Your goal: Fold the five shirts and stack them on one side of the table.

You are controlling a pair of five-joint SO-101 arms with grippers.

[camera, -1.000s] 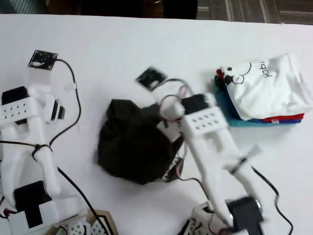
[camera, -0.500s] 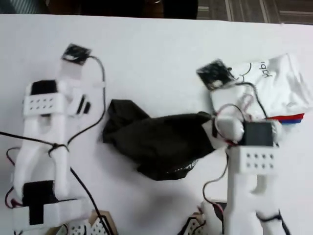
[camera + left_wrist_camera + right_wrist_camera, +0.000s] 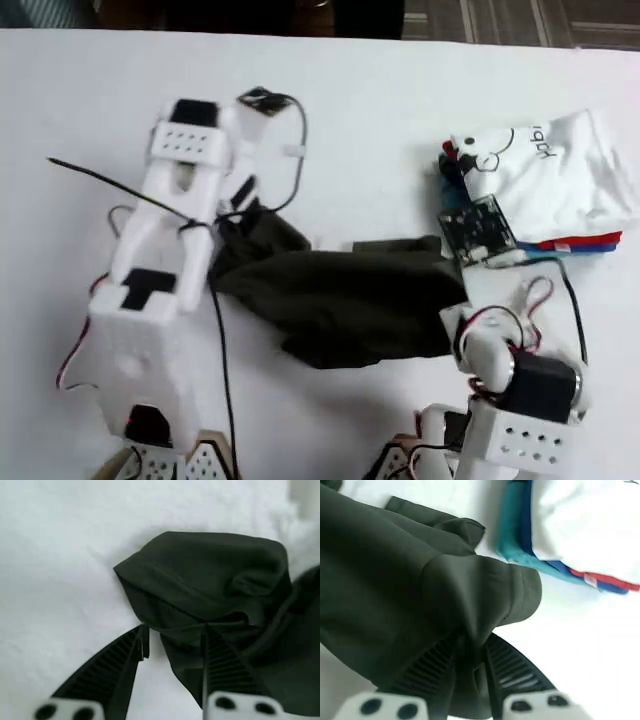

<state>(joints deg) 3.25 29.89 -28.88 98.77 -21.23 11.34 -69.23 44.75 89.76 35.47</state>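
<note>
A dark green shirt (image 3: 340, 295) lies stretched sideways across the middle of the white table (image 3: 400, 100). My right gripper (image 3: 452, 298) is shut on its right end, and the right wrist view shows the cloth (image 3: 385, 580) bunched between the fingers (image 3: 512, 670) of that gripper (image 3: 472, 655). My left gripper (image 3: 248, 212) is at the shirt's left end. In the left wrist view this gripper (image 3: 172, 642) is open and straddles the edge of a crumpled corner (image 3: 210, 575). A stack of folded shirts (image 3: 550, 180), white on top of red, blue and teal, sits at the right side (image 3: 580, 520).
Loose black cables (image 3: 215, 330) run along the left arm and over the table near the shirt. The right arm's base (image 3: 510, 430) stands at the front edge just right of the shirt. Bare table lies behind the shirt and at the far left.
The right gripper has dragged the shirt's end rightward and back toward its base, stretching the heap out. The left arm has swung in from the far left to the shirt's left end.
</note>
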